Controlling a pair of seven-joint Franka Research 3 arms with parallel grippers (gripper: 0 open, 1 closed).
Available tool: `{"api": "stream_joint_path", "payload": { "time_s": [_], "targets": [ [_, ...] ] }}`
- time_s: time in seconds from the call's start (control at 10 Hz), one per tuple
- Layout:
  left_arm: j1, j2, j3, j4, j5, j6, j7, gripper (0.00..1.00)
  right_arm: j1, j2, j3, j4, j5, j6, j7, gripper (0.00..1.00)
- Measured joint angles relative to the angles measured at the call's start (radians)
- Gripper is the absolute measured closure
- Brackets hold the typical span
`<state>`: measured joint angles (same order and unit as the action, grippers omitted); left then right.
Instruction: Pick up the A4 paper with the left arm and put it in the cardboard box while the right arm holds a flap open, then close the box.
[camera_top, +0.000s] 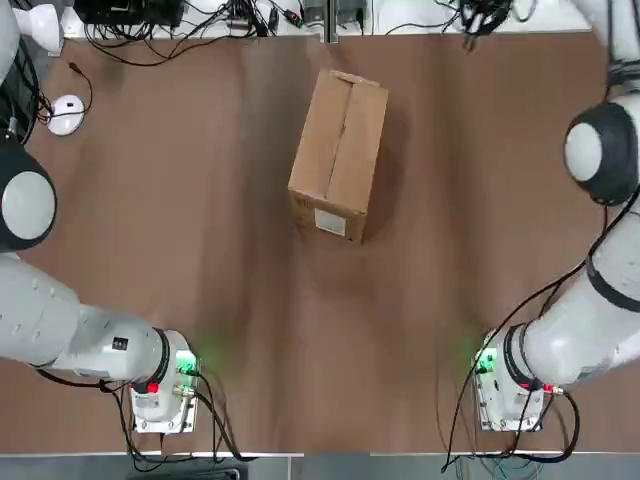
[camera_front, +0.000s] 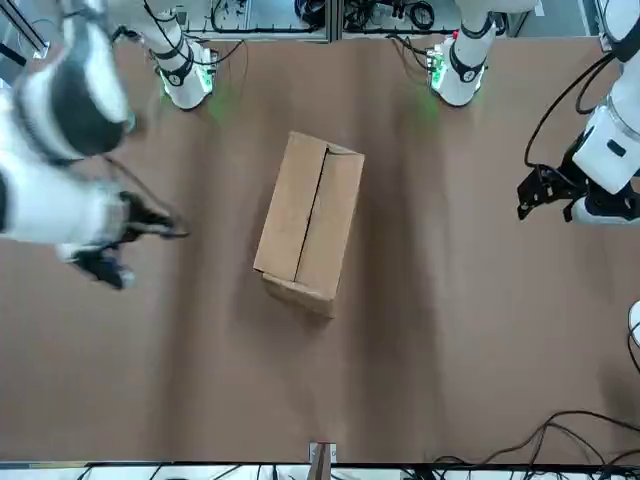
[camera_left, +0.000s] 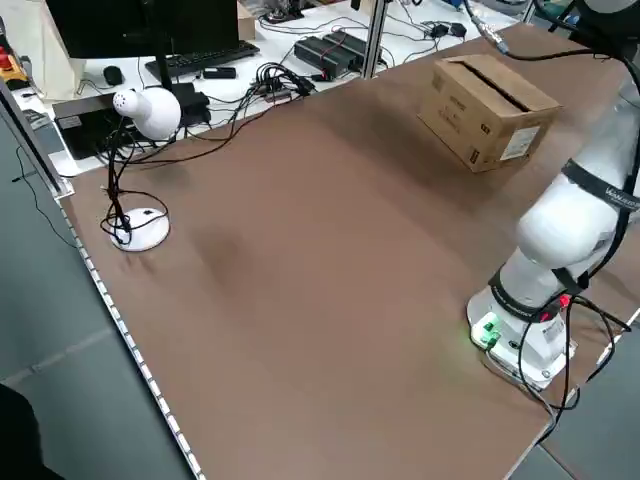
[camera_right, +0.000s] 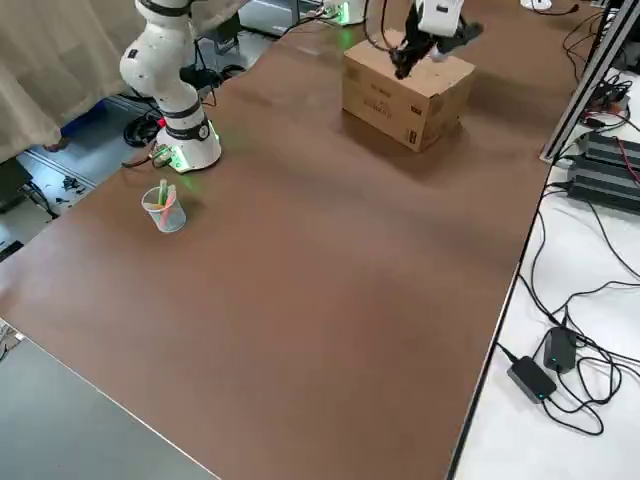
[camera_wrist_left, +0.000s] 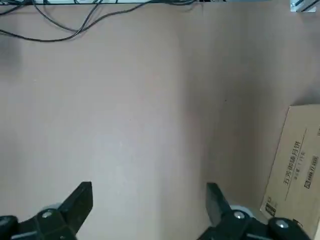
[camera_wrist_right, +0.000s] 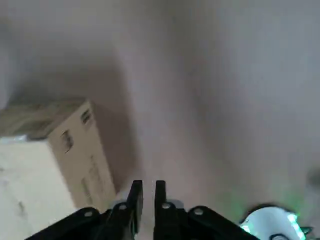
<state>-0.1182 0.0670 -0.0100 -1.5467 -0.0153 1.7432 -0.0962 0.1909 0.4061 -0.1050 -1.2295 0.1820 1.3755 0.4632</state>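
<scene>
Oblong corrugated cardboard box (camera_top: 340, 153), flaps shut, on smooth brown table (camera_top: 200, 260)

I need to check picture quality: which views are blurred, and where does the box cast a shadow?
Front view: the right arm is motion-blurred. Right wrist view: soft all over, cardboard box included. Top view: sharp, with a soft shadow on the table at the box's right and near sides.

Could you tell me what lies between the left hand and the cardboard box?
Only bare brown table: the front view shows nothing between the left hand and the cardboard box.
</scene>
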Motion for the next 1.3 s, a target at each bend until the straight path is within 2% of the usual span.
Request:
{"api": "stream_joint_path", "payload": {
  "time_s": [0.3,0.7,0.8,1.3],
  "targets": [
    [0.002,0.006,0.001,0.002,0.000,0.005,0.000,0.00,-0.096,-0.009,0.001,0.001,-0.151,0.001,-0.276,0.67],
    [0.003,0.016,0.001,0.007,0.000,0.007,0.000,0.00,-0.132,-0.025,0.002,0.001,-0.188,0.006,-0.367,0.11],
    [0.003,0.019,0.001,0.007,0.000,0.007,0.000,0.00,-0.136,-0.030,0.002,0.002,-0.188,0.025,-0.370,0.01],
    [0.003,0.021,0.001,0.008,0.000,0.008,0.000,0.00,-0.142,-0.045,0.006,0.004,-0.175,0.164,-0.370,0.00]
  ]
}}
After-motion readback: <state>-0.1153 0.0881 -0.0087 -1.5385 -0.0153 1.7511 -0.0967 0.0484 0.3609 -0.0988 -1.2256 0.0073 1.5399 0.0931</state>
